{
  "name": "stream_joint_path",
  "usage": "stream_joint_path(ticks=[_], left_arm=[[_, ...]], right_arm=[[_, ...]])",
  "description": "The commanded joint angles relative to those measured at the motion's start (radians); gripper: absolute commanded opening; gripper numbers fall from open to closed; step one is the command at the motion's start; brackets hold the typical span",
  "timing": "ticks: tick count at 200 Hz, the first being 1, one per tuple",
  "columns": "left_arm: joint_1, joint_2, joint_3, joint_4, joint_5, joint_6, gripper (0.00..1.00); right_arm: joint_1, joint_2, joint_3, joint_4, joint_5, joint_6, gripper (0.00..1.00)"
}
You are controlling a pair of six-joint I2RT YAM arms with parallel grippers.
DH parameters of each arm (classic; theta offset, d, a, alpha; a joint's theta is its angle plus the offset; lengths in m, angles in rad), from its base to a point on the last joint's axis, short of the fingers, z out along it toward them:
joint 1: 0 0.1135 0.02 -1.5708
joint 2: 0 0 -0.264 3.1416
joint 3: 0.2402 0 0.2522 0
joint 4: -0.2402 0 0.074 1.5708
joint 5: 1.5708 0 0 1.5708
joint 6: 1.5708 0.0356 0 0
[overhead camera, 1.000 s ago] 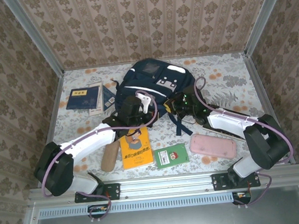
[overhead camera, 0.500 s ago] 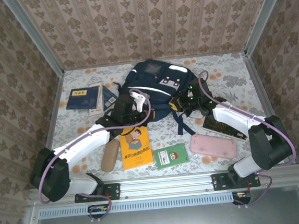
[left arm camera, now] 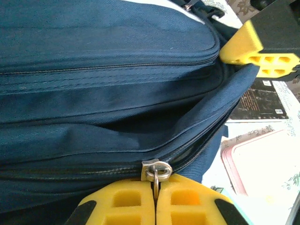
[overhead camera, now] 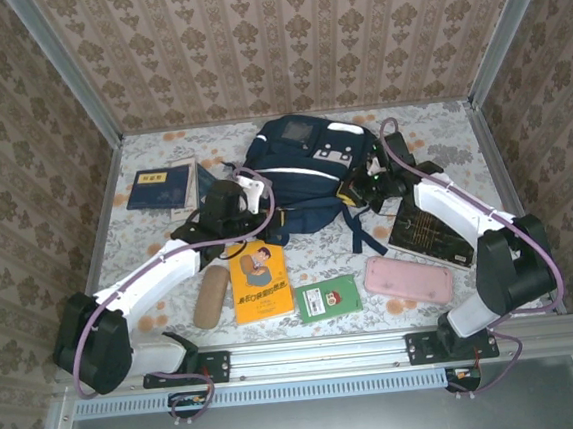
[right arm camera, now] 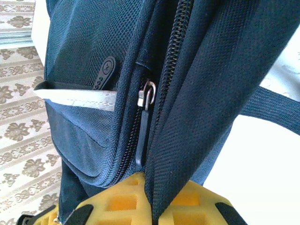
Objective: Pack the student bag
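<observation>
The student bag [overhead camera: 308, 167] lies at the 12 o'clock end of the table [overhead camera: 441, 141]. The left gripper [overhead camera: 262, 213], jaws closed, meets the bag's edge at its 8 o'clock. The right gripper [overhead camera: 357, 190], also closed, meets it at its 4 o'clock. A navy book [overhead camera: 159, 187] lies at the table's 10 o'clock, and a dark book [overhead camera: 431, 234] lies at 4 o'clock, partly under the right arm. Along the 6 o'clock edge lie a tan case [overhead camera: 210, 299], a yellow book [overhead camera: 259, 282], a green card [overhead camera: 327, 298] and a pink case [overhead camera: 407, 277].
</observation>
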Motion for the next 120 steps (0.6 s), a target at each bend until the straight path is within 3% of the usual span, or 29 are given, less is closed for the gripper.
stream_joint_path(ticks=[1, 58, 69, 90, 120], left_arm=[[0.062, -0.060, -0.028, -0.035, -0.056, -0.007, 0.00], [0.086, -0.068, -0.041, -0.129, -0.067, 0.051, 0.00], [0.086, -0.068, -0.044, -0.119, -0.051, 0.049, 0.00], [0.060, -0.040, -0.022, -0.077, -0.002, 0.029, 0.00], [-0.007, -0.001, 0.010, 0.015, 0.024, -0.016, 0.00]], right_arm=[[-0.078, 0.023, 0.061, -0.164, 0.186, -0.159, 0.00], [-0.172, 0.067, 0.152, -0.240, 0.265, -0.185, 0.06], [-0.170, 0.065, 0.175, -0.251, 0.279, -0.189, 0.17], [-0.151, 0.055, 0.205, -0.269, 0.252, -0.198, 0.50], [-0.110, -0.029, 0.187, -0.300, 0.260, -0.169, 0.63]])
